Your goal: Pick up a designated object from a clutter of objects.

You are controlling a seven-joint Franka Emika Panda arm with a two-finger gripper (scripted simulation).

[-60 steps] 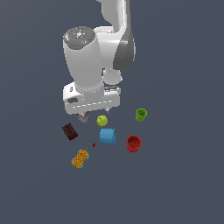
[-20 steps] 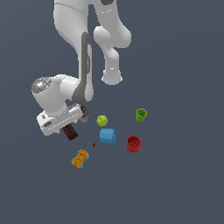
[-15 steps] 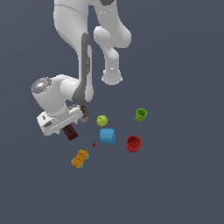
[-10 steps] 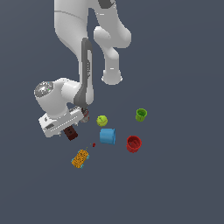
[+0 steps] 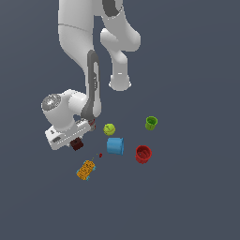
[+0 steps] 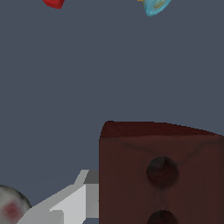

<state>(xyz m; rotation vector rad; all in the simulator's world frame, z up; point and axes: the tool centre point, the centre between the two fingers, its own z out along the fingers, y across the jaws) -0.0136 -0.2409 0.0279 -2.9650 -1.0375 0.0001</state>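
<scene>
Fingers (image 5: 77,142) sit low at the exterior view's left of the clutter, under the white wrist, with the brown block (image 5: 77,144) right at their tips. Only a dark maroon corner of the block shows below the hand there. The wrist view fills much of its frame with the block (image 6: 161,175): a dark brown face with two round dimples, and one pale finger (image 6: 72,203) lies against its side. The other finger is out of sight, so whether the fingers are clamped on the block or merely around it cannot be told.

On the grey worktop (image 5: 187,197) the other things stand apart from the block. The orange toy (image 5: 86,170) with blue wheels lies nearest, toward the camera. A yellow-green ball (image 5: 109,129) and a blue cup (image 5: 115,146) lie to the exterior view's right of the hand, the red cup (image 5: 143,154) beyond the blue one, and the green cup (image 5: 151,123) farthest off.
</scene>
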